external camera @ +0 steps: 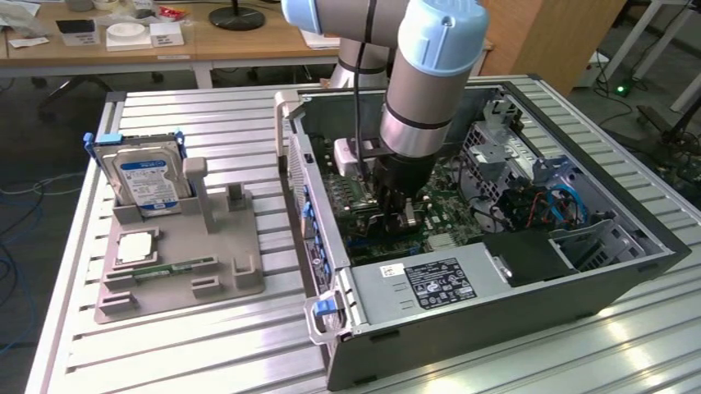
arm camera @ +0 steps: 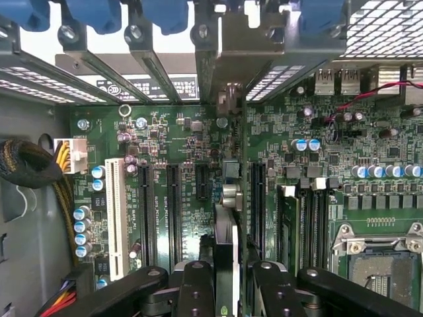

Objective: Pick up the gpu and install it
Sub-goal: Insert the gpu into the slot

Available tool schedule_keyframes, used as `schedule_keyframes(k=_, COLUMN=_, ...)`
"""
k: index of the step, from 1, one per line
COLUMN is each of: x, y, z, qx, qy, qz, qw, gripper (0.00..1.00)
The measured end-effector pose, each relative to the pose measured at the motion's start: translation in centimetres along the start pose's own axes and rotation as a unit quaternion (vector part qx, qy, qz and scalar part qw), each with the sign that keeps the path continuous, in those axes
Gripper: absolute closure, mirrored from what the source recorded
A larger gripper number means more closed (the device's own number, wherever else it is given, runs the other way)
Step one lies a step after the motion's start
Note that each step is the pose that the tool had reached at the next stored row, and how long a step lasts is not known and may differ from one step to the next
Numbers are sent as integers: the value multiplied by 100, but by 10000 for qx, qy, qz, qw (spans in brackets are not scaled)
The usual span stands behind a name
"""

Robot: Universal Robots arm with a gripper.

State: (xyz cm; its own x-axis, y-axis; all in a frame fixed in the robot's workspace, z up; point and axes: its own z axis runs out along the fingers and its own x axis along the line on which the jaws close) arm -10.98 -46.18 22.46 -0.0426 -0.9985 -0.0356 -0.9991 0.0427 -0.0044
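One gpu clamped edge-on within claw.

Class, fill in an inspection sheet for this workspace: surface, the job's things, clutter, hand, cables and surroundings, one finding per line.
Surface: ribbed metal table, carrying a grey fixture tray and an open PC case.
Job's things: gpu held edge-on between the fingers, over the motherboard slots inside the case.
Clutter: hard drive standing in the tray; memory stick lying in the tray.
Hand: hand closed on the gpu, lowered inside the case.
Cables: blue cables in the case; yellow-and-black bundle beside the board.
Surroundings: wooden desk behind the table with small boxes on it.
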Motion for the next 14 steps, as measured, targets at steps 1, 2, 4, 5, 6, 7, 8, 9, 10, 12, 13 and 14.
schedule_keyframes(k=1, x=0, y=0, z=0, qx=0, qy=0, qz=0, qw=10000, gripper=73)
schedule_keyframes(k=2, x=0, y=0, z=2, qx=1, qy=-2, qz=0, qw=10000, gripper=73)
schedule_keyframes(k=4, x=-1, y=0, z=3, qx=2, qy=-5, qz=1, qw=10000, gripper=73)
schedule_keyframes(k=5, x=-1, y=0, z=3, qx=2, qy=-5, qz=1, qw=10000, gripper=73)
schedule_keyframes(k=6, x=-1, y=0, z=3, qx=2, qy=-6, qz=1, qw=10000, gripper=73)
schedule_keyframes(k=7, x=-1, y=0, z=3, qx=2, qy=-6, qz=1, qw=10000, gripper=73)
schedule_keyframes(k=8, x=-1, y=0, z=3, qx=2, qy=-7, qz=1, qw=10000, gripper=73)
schedule_keyframes(k=9, x=-2, y=0, z=5, qx=2, qy=-12, qz=1, qw=10000, gripper=73)
schedule_keyframes(k=10, x=-5, y=3, z=19, qx=4, qy=-30, qz=4, qw=10000, gripper=72)
schedule_keyframes(k=12, x=-3, y=3, z=6, qx=-2, qy=-13, qz=3, qw=10000, gripper=65)
schedule_keyframes(k=13, x=-2, y=1, z=4, qx=-2, qy=-12, qz=1, qw=10000, gripper=65)
schedule_keyframes(k=14, x=-1, y=2, z=-5, qx=-4, qy=-9, qz=1, qw=10000, gripper=65)
